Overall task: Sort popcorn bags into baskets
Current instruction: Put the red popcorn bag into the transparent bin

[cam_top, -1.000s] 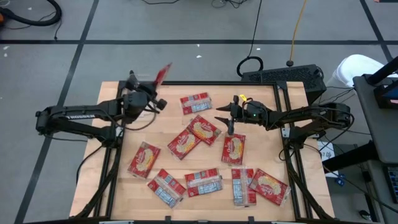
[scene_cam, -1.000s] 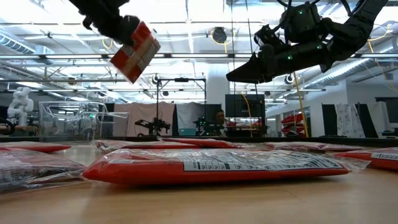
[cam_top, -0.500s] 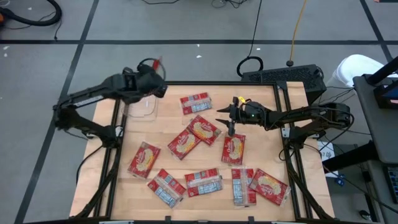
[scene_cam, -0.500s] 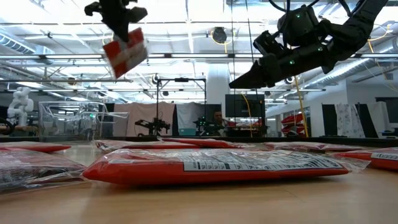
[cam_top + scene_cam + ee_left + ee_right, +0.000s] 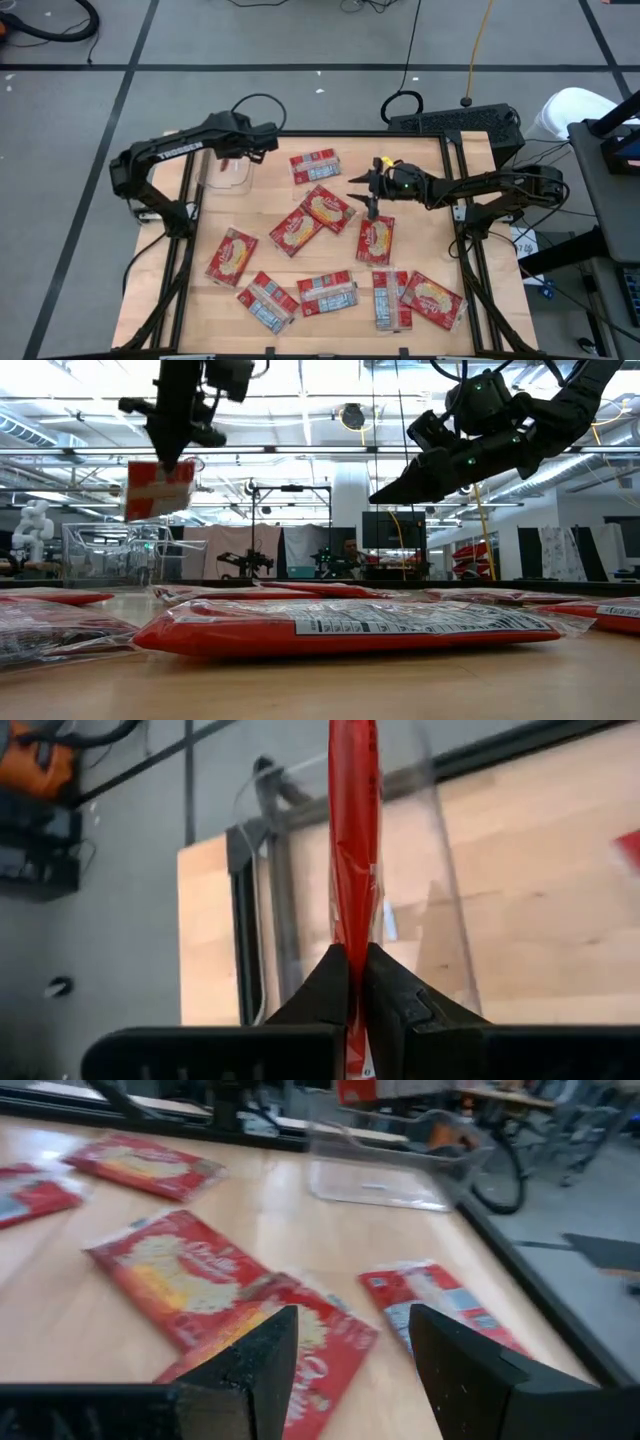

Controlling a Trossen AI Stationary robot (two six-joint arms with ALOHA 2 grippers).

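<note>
Flat red popcorn packet [image 5: 354,840] held edge-on over the clear plastic rectangular bin [image 5: 228,172].

Your left gripper [image 5: 355,982] has its fingers clamped together on the packet, above the bin at the wooden table's [image 5: 420,250] far left corner. Your right gripper [image 5: 361,185] hovers with fingers apart over the loose red packets [image 5: 327,206] mid-table; more lie along the near edge.

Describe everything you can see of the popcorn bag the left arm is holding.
The bag is a flat red packet, seen edge-on from the wrist as a thin glossy strip. In the low view its face shows red with a pale band. The left pincer is shut on one edge, and the bag hangs upright below it, in the air above the clear bin at the table's far left corner. Nothing else touches it.
</note>
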